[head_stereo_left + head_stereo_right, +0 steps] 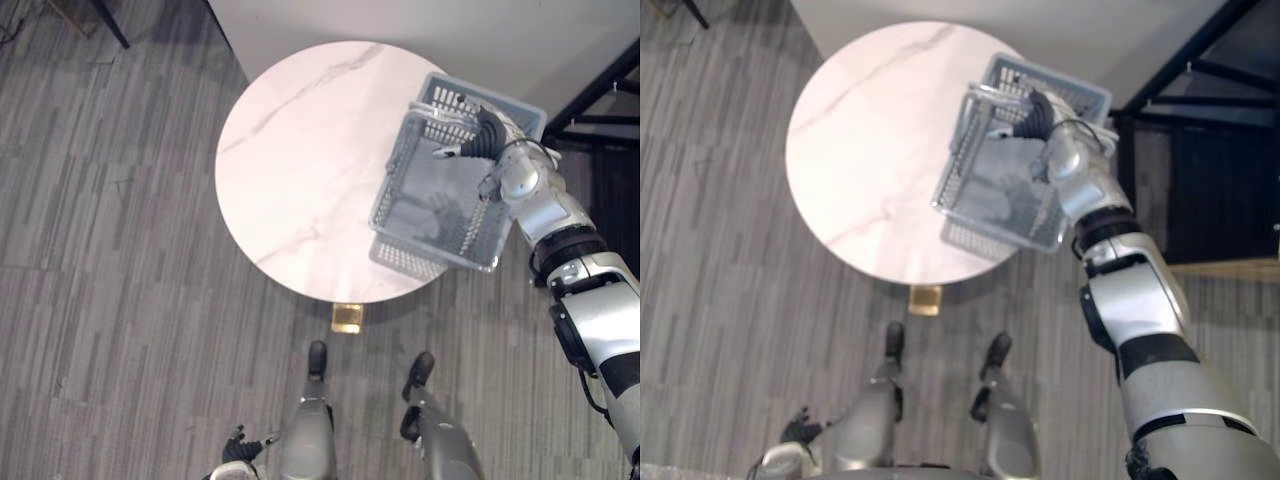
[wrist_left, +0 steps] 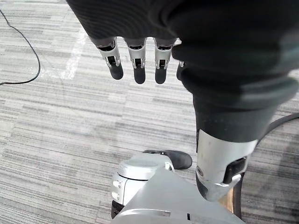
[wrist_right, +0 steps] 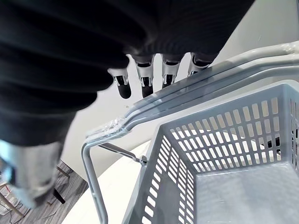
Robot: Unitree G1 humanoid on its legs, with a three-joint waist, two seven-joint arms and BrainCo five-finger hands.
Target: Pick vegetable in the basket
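A grey plastic basket [image 1: 400, 170] with slotted walls hangs tilted over the right edge of the round table [image 1: 300, 150]. Its floor [image 3: 243, 196] is bare, with no vegetable inside. My right hand [image 1: 487, 135] is at the basket's top, fingers [image 3: 145, 77] straight beside the paired grey handles [image 3: 210, 84]. I cannot tell whether the basket touches the tabletop. My left hand [image 1: 240, 447] hangs low by my side, its fingers [image 2: 135, 60] straight over the floor, holding nothing.
The white marble tabletop stands on a gold foot [image 1: 347, 318] on grey striped carpet. A black metal frame [image 1: 600, 100] stands to the right of the table, and a white wall runs behind it.
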